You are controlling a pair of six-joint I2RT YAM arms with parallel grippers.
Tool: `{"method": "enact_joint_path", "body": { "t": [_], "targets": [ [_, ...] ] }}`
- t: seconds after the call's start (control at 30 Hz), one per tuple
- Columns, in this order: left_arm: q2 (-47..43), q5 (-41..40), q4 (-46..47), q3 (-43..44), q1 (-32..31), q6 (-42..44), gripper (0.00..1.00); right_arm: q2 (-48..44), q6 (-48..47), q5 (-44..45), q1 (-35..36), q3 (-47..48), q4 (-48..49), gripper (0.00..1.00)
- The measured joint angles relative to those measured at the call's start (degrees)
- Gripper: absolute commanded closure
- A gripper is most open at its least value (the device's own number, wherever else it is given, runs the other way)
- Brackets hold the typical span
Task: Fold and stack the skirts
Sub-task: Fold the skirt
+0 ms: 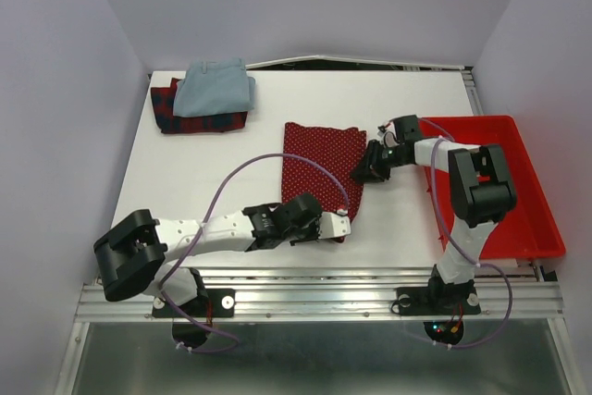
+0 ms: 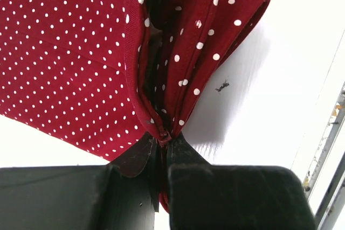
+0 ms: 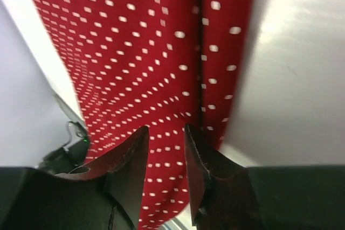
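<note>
The dark red dotted skirt (image 1: 314,159) lies near the middle of the surface (image 1: 203,182), already narrowed to a long panel running from far to near. The other two are at the far left: the pale blue skirt (image 1: 215,88) sits folded on top of the plaid skirt (image 1: 199,120). The red tray (image 1: 532,205) is on the right, apart from the cloth.

The step in hand looks like the folding of the dotted skirt, the last of the three to join the pile.

The left end effector (image 1: 344,217) is at the skirt's near right corner. Its wrist view shows the jaws closed tight on a bunched seam or hem, with the layers gathered up into the pinch. The right end effector (image 1: 363,173) is at the skirt's right edge, farther up. Its fingers (image 3: 135,154) stand a little apart with dotted cloth showing through the gap, and I see nothing pinched between them. Whether the tips touch the cloth I cannot tell.

The next move likely calls for the right end effector to close on the right edge, so both hold the same side. Together they could then carry the near end over toward the far end, keeping the layers aligned. The cloth is soft and may sag or slip if only one corner is lifted.
</note>
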Motion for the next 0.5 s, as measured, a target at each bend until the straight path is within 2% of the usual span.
{"method": "enact_joint_path", "body": {
  "t": [0.33,0.5],
  "targets": [
    [-0.2,0.9,-7.1,3.6,0.0,-0.3,1.0,0.6,-8.3,0.7,0.2,-2.9,0.4,0.7],
    [-1.7,0.8,-11.0,8.2,0.0,0.5,1.0,0.6,-11.9,1.0,0.6,-2.9,-0.5,0.72]
  ]
}}
